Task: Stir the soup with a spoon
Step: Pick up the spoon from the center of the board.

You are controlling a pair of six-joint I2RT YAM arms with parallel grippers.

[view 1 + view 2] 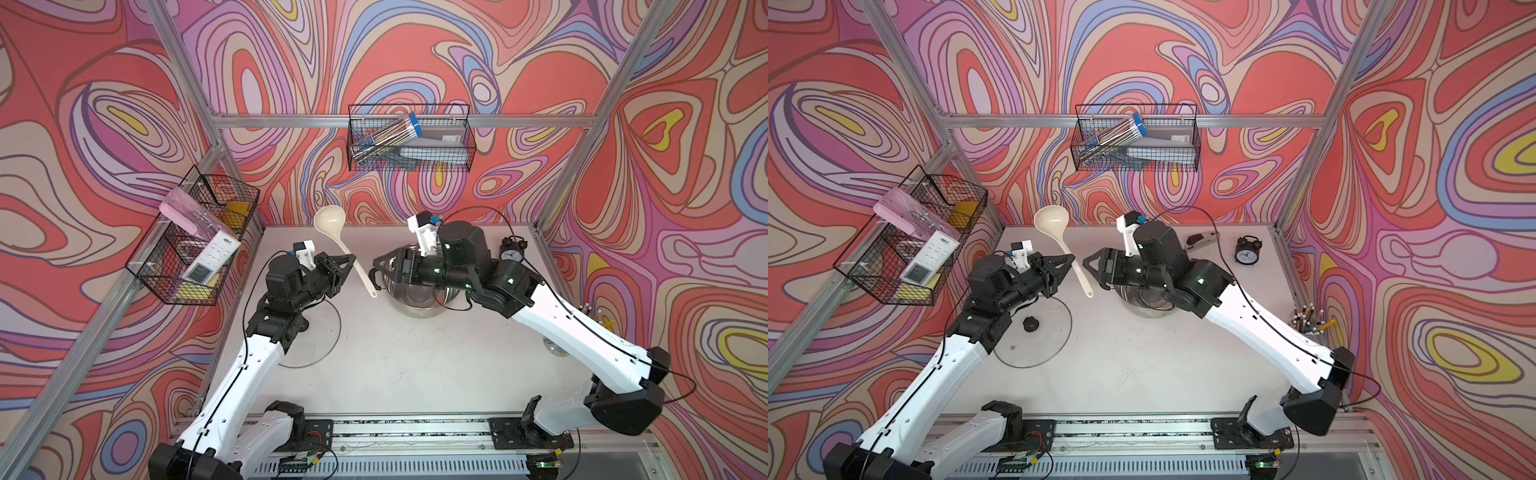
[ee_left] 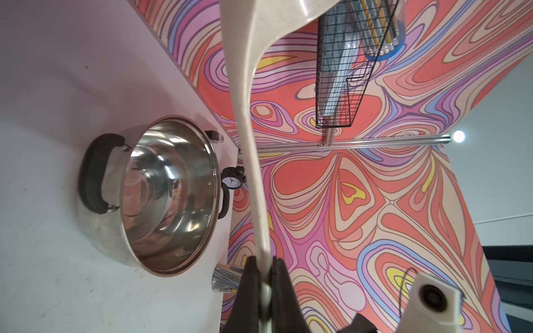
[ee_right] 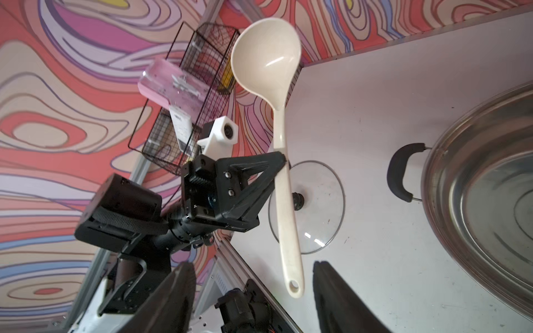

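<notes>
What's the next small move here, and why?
Probably close the right gripper on the ladle for a handover: its jaws stand open at the handle's end, the left gripper is shut on the handle, and the right arm hangs over the pot.

I can read nothing: the remote's logo, the clock dial and the box label are too small.

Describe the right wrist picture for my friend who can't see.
The black left gripper clamps a cream plastic ladle mid-handle above the white table. A clear glass lid and a shiny steel pot sit on it; the right gripper is open.
</notes>
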